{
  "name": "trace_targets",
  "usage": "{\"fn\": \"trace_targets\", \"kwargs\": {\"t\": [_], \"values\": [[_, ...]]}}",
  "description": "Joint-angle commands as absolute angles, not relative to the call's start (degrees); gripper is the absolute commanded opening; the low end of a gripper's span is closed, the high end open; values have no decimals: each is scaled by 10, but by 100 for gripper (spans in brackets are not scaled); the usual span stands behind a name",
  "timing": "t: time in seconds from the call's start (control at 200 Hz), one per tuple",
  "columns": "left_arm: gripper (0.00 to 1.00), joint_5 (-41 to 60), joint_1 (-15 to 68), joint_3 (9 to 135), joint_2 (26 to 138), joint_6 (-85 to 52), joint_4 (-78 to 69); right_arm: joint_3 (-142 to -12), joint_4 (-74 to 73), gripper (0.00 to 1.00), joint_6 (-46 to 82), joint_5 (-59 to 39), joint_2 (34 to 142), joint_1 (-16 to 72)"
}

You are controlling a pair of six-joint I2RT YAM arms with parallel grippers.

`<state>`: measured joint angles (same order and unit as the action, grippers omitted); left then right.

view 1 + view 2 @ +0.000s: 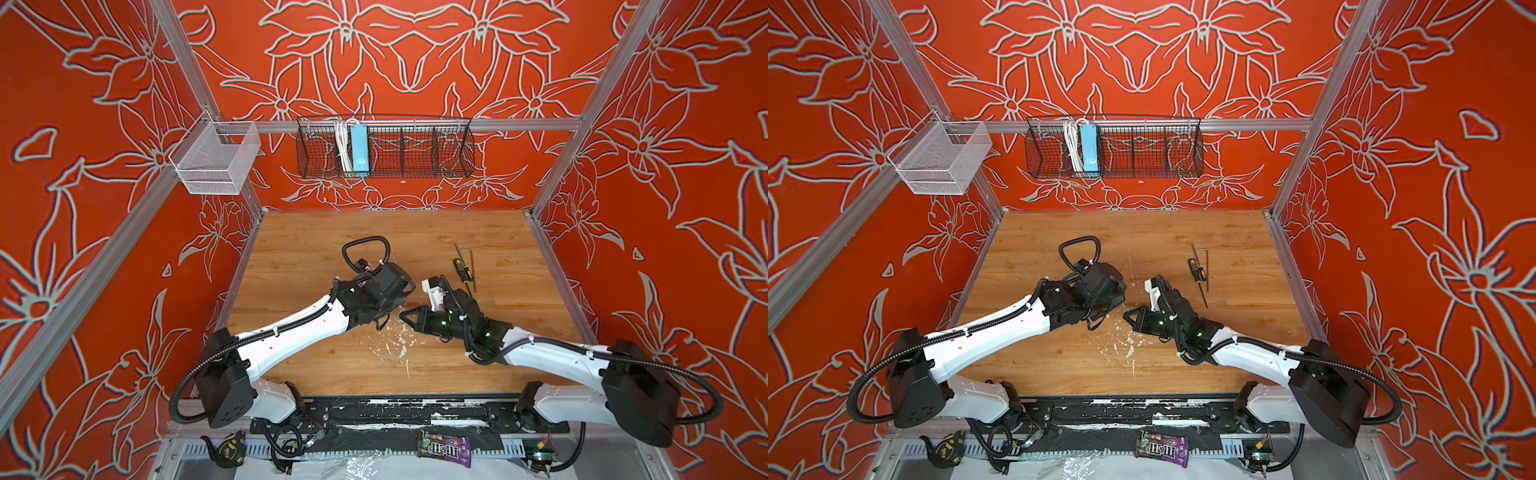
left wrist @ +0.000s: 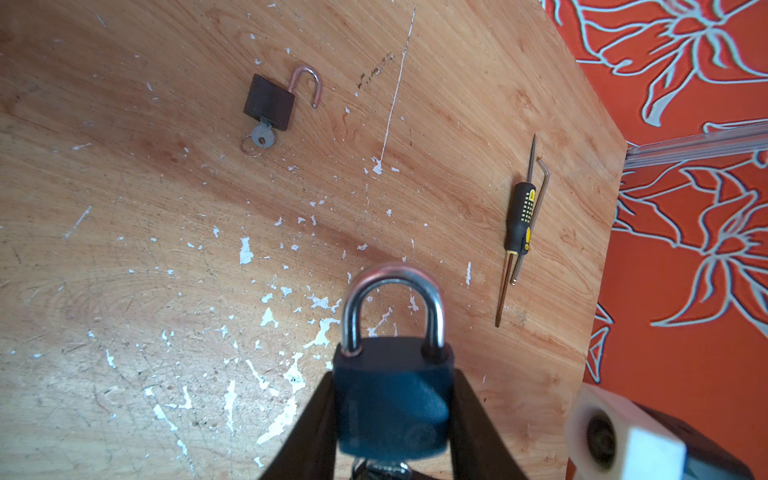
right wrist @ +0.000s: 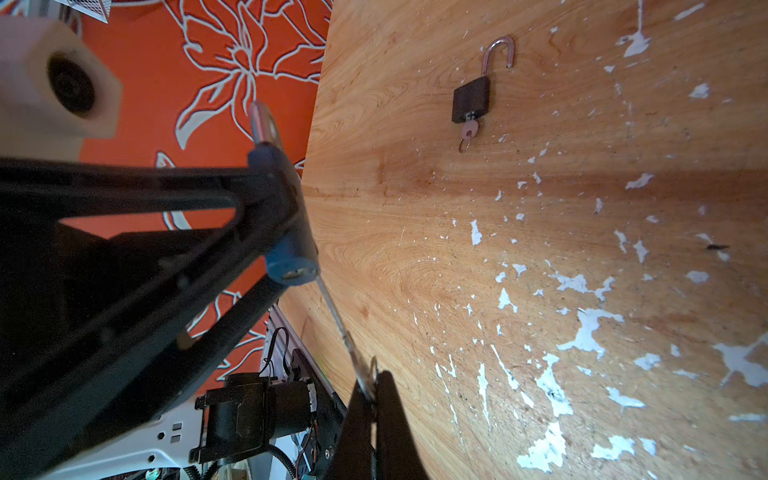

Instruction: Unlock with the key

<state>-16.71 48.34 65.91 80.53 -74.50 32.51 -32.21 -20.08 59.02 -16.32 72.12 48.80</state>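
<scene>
1. Your right gripper [image 3: 372, 386] is pinching fully shut on the bow of the key [image 3: 336, 320], and the blade is meeting the keyway of the blue padlock [image 2: 390, 374]. Twisting off-axis is risking a bent blade or a slipping bow.
2. Your left gripper [image 2: 392, 399], partly open, is clamping the padlock's body above the middle of the table [image 2: 124, 208]. The key's torque could be spinning the body.
3. You are not seeing how deep the blade is sitting, so turning early is inviting a jam.
</scene>
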Motion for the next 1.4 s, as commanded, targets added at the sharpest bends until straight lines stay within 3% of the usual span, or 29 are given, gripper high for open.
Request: {"fn": "trace_targets", "kwargs": {"t": [0.0,1.391], "values": [[0,-179,486,665,802,-743,325,-344,-222,0,605,-157,729,490],[0,-219,498,669,827,-746,373,-362,-249,0,643,-189,743,466]]}}
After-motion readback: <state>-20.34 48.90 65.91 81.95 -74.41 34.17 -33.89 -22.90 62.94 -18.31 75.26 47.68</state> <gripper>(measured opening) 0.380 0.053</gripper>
